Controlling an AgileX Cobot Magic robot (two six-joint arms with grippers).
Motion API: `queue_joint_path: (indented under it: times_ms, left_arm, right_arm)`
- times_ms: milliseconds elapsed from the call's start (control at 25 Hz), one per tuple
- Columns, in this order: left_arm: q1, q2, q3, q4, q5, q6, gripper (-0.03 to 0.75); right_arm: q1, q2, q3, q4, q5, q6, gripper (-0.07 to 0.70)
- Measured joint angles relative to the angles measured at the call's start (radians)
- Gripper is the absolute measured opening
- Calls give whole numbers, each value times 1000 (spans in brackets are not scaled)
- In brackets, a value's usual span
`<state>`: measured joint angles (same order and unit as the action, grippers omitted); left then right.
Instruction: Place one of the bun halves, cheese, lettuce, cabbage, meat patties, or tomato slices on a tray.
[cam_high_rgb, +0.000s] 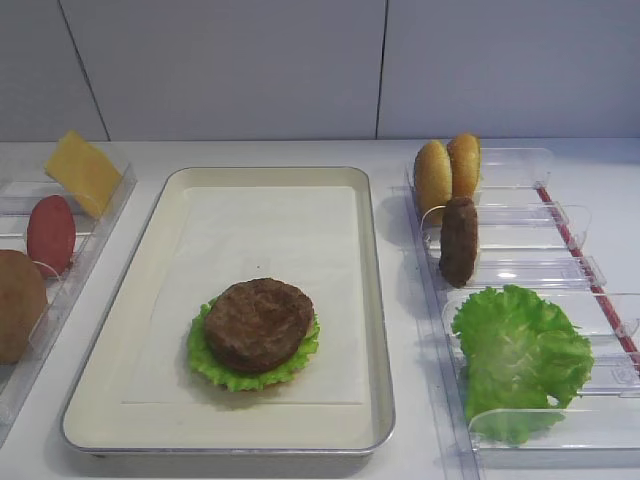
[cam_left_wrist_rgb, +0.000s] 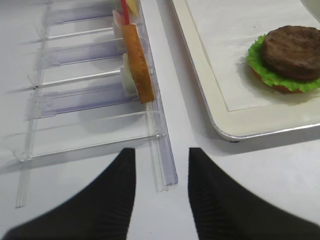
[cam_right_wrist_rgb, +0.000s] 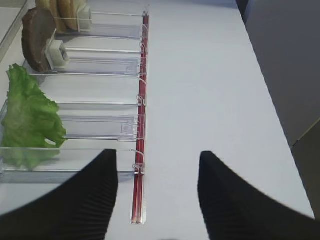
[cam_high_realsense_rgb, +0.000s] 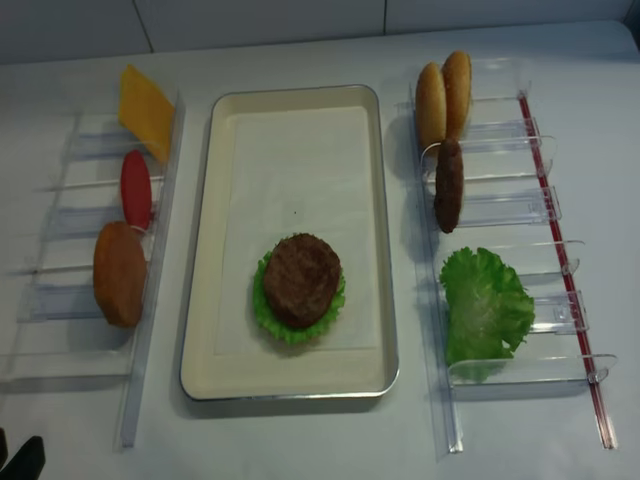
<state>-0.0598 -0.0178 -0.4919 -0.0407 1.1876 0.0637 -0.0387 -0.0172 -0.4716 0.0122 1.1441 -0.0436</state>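
**Ana:** Nearest the lens in both wrist views are black fingers. Right hand (cam_right_wrist_rgb: 157, 192) is spread, nothing between its fingers, hovering over the bare tabletop (cam_right_wrist_rgb: 215, 85) at the near end of the right rack (cam_right_wrist_rgb: 100, 107).

**Ben:** And the left hand (cam_left_wrist_rgb: 161, 192)?

**Ana:** Spread too and gripping nothing, above the near end of the left rack (cam_left_wrist_rgb: 90, 95), just beside the tray (cam_left_wrist_rgb: 200, 75).

**Ben:** What lies on the tray?

**Ana:** One patty (cam_high_rgb: 259, 324) sits on a lettuce leaf (cam_high_rgb: 215, 362) on the paper liner (cam_high_rgb: 270, 240), toward the near end. The left wrist view shows a tan edge under the lettuce; I cannot tell what it is.

**Ben:** Right rack?

**Ana:** Two bun halves (cam_high_rgb: 447, 172) stand on edge side by side in the far slot. A second patty (cam_high_rgb: 459, 240) stands upright in the next slot. A loose lettuce (cam_high_rgb: 520, 355) fills the near slots.

**Ben:** Left rack?

**Ana:** Cheese (cam_high_rgb: 82, 172) leans at the far end, a tomato slice (cam_high_rgb: 51, 233) stands upright next, then a tan-brown round disc (cam_high_rgb: 18, 305) on edge nearest the camera.
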Motion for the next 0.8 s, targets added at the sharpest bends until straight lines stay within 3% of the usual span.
queue_joint_path:
  times_ms: [800]
  left_arm:
    - [0,0,0,0,0,0,263]
  right_arm:
    - [0,0,0,-2,-3,5,351]
